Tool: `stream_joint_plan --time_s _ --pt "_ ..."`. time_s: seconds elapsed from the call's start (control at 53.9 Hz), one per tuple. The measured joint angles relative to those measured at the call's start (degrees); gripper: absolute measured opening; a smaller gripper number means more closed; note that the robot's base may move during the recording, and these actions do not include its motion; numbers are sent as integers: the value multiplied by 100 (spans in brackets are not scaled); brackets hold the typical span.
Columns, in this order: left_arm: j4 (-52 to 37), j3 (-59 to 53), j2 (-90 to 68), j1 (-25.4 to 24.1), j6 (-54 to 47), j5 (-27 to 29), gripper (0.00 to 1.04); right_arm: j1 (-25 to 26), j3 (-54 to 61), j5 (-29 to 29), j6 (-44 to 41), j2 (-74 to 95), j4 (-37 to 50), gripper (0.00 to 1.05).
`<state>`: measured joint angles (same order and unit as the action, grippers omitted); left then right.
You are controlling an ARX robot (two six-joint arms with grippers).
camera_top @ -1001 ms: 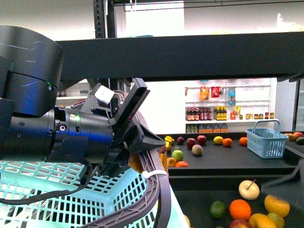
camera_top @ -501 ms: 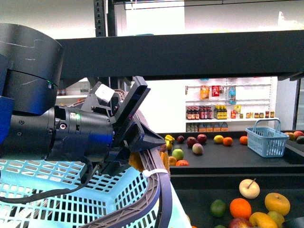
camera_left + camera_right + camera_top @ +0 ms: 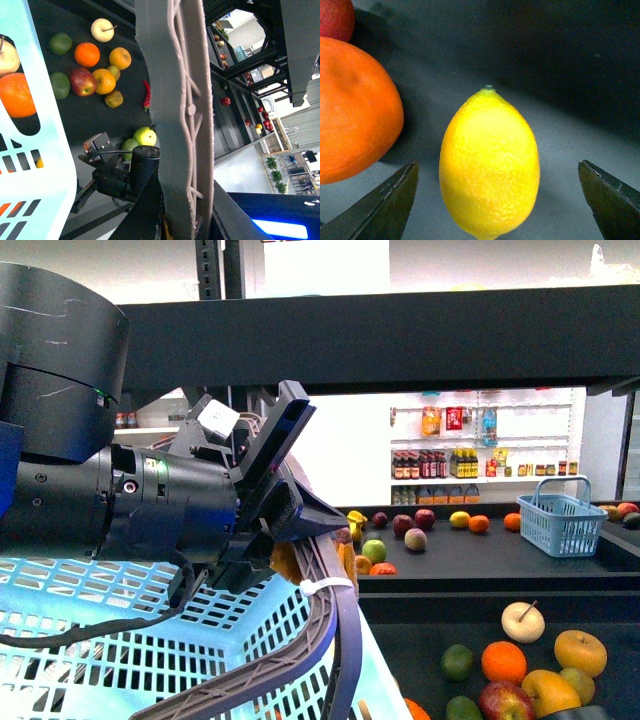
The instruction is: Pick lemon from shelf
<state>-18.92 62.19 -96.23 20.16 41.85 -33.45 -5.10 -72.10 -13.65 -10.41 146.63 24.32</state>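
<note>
Right wrist view, close up: the lemon (image 3: 489, 150) lies on the dark floor of the black shelf (image 3: 470, 602). Its stem nub points away from the camera, and it sits centred between the two spread jaws of the right tool (image 3: 497, 165). The jaws are released, neither touches the peel, and nothing is held. In the front view, over the past second the fruit on the lower tray has risen in the frame, so more of it shows. A blurred dark shape that crossed the right edge is gone, and only a dark sliver remains at the bottom right corner. This suggests the right arm (image 3: 120, 172) has dropped low onto the tray, so the reach looks finished and closing on the lemon is the step left. A large orange (image 3: 355, 110) sits just beside the lemon, close to one jaw, and could be nudged or pinched as the jaws close. A red fruit (image 3: 335, 17) lies beyond it. The left tool (image 3: 300, 525) is clenched on the grey handle (image 3: 322, 585) of a pale-blue basket (image 3: 120, 640), which fills the lower left of the front view. Farther off are a small blue basket (image 3: 562, 530) on the upper tray, a red chilli (image 3: 146, 95), and wall shelves of bottles (image 3: 450, 480).
</note>
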Motion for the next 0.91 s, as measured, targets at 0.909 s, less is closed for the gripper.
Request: stream_joint_plan --time_s 0.909 --pt "0 0 0 0 0 2 11 -160 -573 439 15 520 -144 64"
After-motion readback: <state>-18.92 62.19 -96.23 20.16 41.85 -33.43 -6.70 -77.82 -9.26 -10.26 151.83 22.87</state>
